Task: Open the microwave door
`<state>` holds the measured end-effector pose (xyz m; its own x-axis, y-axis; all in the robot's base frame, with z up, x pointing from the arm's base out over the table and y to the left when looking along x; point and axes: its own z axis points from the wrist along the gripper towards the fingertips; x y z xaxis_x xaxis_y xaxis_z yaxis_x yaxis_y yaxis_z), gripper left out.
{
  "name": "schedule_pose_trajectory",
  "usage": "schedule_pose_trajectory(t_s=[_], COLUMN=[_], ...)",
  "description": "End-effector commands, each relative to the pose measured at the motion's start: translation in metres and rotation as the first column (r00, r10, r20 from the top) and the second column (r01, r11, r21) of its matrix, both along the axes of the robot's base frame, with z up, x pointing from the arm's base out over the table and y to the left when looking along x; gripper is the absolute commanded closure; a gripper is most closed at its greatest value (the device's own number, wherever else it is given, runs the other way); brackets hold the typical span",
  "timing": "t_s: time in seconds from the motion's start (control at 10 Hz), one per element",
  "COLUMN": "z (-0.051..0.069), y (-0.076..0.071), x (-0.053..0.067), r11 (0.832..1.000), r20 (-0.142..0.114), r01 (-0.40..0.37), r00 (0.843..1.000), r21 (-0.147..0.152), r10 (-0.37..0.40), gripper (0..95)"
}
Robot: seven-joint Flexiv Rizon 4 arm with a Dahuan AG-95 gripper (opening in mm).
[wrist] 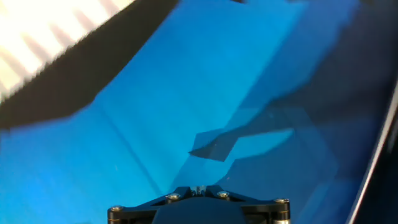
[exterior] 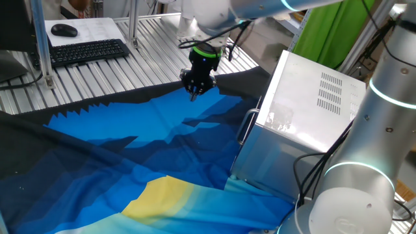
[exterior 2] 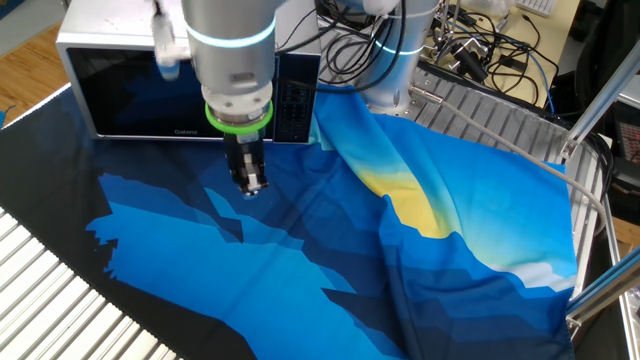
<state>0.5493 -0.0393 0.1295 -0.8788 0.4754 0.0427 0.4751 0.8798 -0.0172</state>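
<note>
Judging by its build, the microwave door [exterior: 259,153] is a stiff hinged panel on a heavy microwave [exterior: 305,123] that should stay put; best purchase is its slim vertical handle [exterior: 246,127], at 4 o'clock from the gripper [exterior: 195,95], well apart. Gripper fully closed, empty, pointing down over the blue cloth [exterior: 143,149]. One fixed view shows handle and vented casing; the other shows the dark window face-on; hand view shows mostly cloth.

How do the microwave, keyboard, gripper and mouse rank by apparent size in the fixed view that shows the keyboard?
1. microwave
2. keyboard
3. gripper, shut; it hangs nearer the camera than the keyboard, so this ranking is unsure
4. mouse
</note>
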Motion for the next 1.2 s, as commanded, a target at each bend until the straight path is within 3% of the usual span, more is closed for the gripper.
schedule_pose_trajectory(t_s=[0.1,0.2,0.5,1.2], z=[-0.008,-0.009,-0.017,-0.02], y=[0.004,0.005,0.006,0.006], x=[-0.018,-0.021,-0.036,-0.046], r11=[0.748,0.732,0.731,0.727], r20=[-0.19,-0.225,-0.231,-0.241], r01=[-0.653,-0.669,-0.669,-0.669], r00=[0.755,0.739,0.739,0.739], r21=[-0.12,-0.129,-0.133,-0.156], r10=[0.628,0.635,0.633,0.629], gripper=[95.0,95.0,95.0,95.0])
